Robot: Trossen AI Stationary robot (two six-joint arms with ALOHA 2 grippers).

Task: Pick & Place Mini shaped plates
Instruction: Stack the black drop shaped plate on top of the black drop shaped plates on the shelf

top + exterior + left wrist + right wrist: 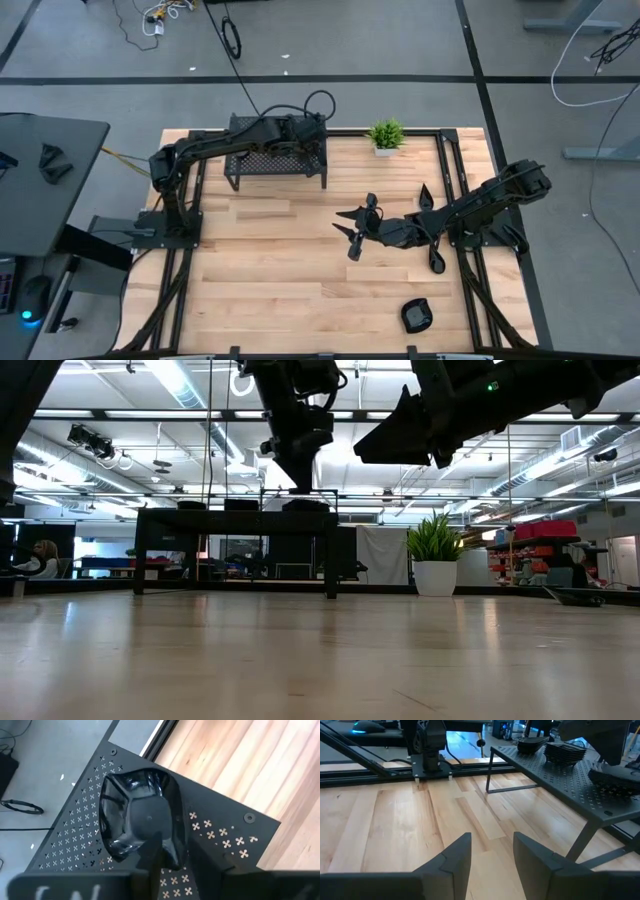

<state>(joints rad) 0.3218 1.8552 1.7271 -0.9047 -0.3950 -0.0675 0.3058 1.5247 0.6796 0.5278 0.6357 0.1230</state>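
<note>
A glossy black rounded mini plate [140, 815] lies on the far right corner of the black perforated rack [270, 160], its bottom on the rack top [85, 820]. My left gripper [312, 130] hangs right over that plate, reaching from the table's left. Farther along the rack stand stacks of plates [565, 751]. Another black plate [417, 316] lies on the table near the front right. My right gripper [492, 850] is open above the table's middle [352, 225], with nothing between its fingers.
A small green potted plant [386, 135] stands at the far edge, right of the rack. Bare wooden tabletop [270, 260] stretches in front of the rack and left of my right gripper. Dark frame rails [455, 170] run along both sides of the table.
</note>
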